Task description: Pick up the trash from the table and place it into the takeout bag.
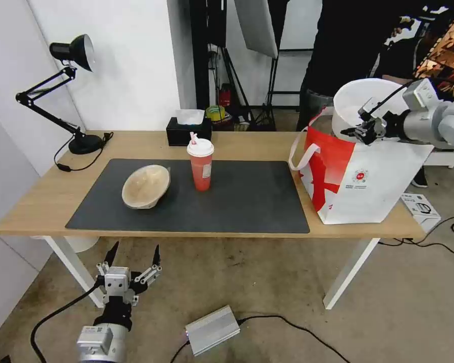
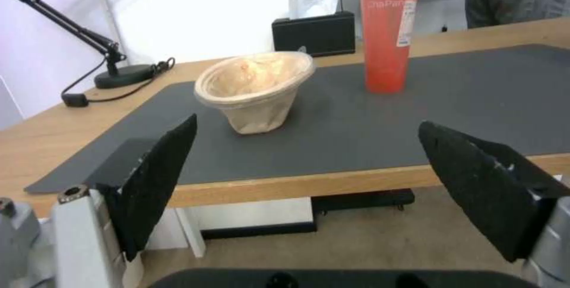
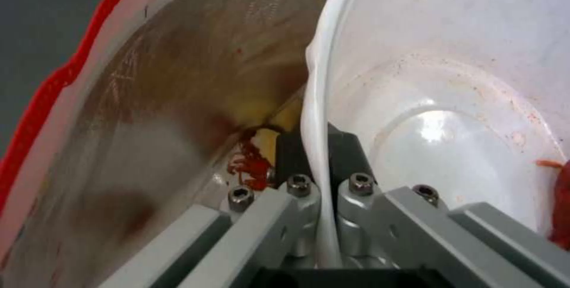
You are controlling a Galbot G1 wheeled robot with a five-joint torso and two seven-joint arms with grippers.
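My right gripper (image 1: 360, 132) is shut on the rim of the white plastic bowl (image 1: 360, 98), holding it tilted over the open top of the red-and-white takeout bag (image 1: 358, 181) at the table's right end. In the right wrist view the bowl (image 3: 451, 79) with red scraps is pinched at its rim by my right gripper (image 3: 315, 154), above the bag's foil lining (image 3: 178, 79). The tan pulp bowl (image 1: 146, 185) lies tipped on the dark mat, and the red drink cup (image 1: 201, 162) stands beside it. My left gripper (image 1: 133, 257) is held open in front of the table's front edge, a little above the table top.
A black desk lamp (image 1: 70, 91) stands at the back left and a black tissue box (image 1: 188, 131) at the back middle of the table (image 1: 267, 143). A silver box (image 1: 213, 330) with cables lies on the floor. A person stands behind the bag.
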